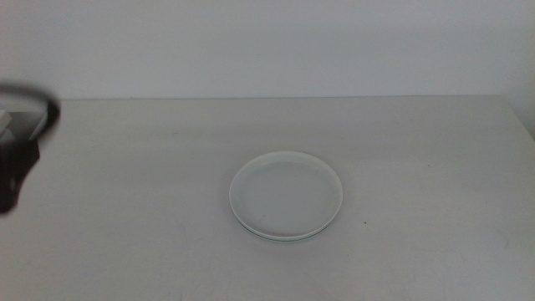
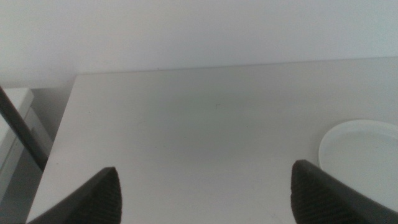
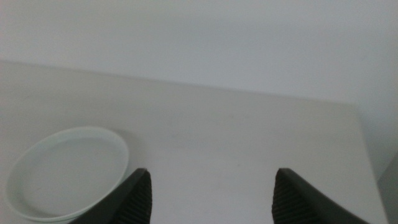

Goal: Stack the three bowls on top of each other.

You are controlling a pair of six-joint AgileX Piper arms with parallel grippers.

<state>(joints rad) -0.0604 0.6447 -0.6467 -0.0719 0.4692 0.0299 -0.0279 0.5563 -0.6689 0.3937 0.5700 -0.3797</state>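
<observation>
The top bowl (image 1: 286, 194) of the stack is pale mint green, a thin white rim (image 1: 276, 236) showing beneath it. The worktop (image 1: 125, 217) is plain off-white. Both grippers' jaws are dark, almost black.

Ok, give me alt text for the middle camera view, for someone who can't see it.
A stack of shallow round bowls, pale mint green on top with a white rim showing beneath, sits near the centre of a pale table. The left arm shows as a dark blur at the left edge, and the right arm is out of view.
</observation>
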